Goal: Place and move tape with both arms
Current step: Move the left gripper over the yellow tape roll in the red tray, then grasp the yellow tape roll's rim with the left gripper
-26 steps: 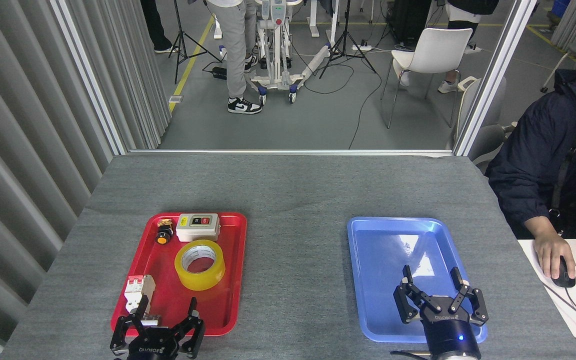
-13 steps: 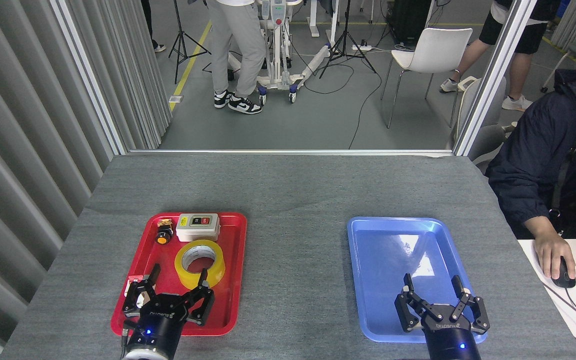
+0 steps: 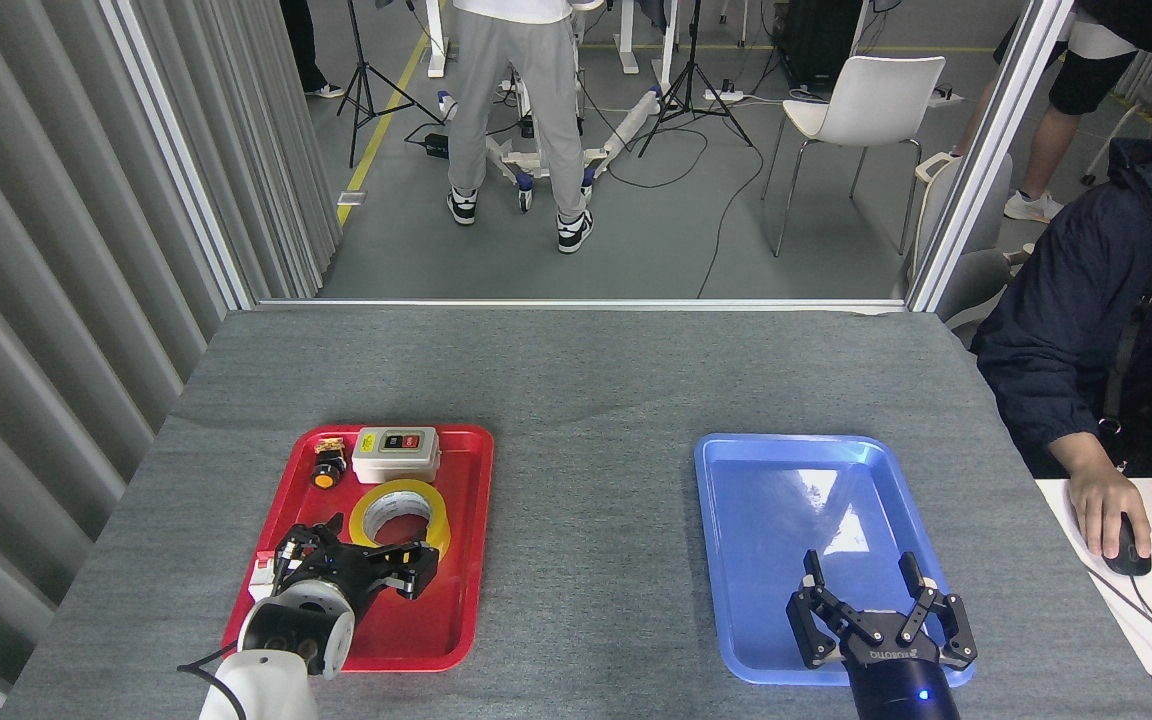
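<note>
The yellow tape lies flat in the red tray, white core showing. My left gripper hangs over the tray's middle, its black fingers spread open and overlapping the roll's near-left edge, which they partly hide. I cannot tell whether they touch it. My right gripper stands open over the near end of the blue tray, nothing between its fingers.
In the red tray sit a grey switch box, an orange push button and a white breaker, partly hidden by my left arm. A seated person's hand rests on a mouse at the right. People stand beyond the table.
My left gripper has moved forward from the tray's near edge up to the tape and tilted down. The right gripper barely moved. People in the background walked.
</note>
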You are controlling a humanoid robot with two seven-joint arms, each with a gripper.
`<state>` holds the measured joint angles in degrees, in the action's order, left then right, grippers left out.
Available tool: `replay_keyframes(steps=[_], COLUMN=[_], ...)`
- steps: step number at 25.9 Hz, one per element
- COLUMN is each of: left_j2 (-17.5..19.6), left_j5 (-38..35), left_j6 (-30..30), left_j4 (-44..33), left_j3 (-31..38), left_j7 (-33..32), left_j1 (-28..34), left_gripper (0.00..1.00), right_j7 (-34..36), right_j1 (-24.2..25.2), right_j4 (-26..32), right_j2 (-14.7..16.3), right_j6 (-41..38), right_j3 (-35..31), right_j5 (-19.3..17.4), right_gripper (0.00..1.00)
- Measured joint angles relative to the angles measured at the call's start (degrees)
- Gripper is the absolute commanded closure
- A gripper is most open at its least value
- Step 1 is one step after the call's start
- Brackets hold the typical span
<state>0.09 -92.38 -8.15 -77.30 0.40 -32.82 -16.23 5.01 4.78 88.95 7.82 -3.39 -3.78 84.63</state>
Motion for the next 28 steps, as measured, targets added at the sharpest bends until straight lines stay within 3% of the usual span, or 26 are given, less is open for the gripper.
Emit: replay_keyframes(steps=[9, 15, 28], left_j2=[0.8, 0.9, 2.3], left_j5=[0.3, 1.3, 2.1], left_j6=[-0.1, 1.0, 1.0], left_j4=[9.3, 19.8, 25.0], left_j3=[-0.4, -0.7, 0.6], left_j7=[-0.9, -0.9, -1.3], left_j1=[-7.9, -13.9, -19.4], left_gripper=[0.01, 0.01, 0.01], right_j7=[0.1, 0.1, -0.2], right_j1=[-0.1, -0.2, -0.5], right_j4=[0.0, -0.1, -0.5], right_j2=[0.1, 0.1, -0.4], right_j6=[-0.1, -0.1, 0.4], right_j3=[0.0, 0.0, 0.0], right_j5=[0.0, 0.0, 0.2], right_gripper=[0.00, 0.00, 0.00])
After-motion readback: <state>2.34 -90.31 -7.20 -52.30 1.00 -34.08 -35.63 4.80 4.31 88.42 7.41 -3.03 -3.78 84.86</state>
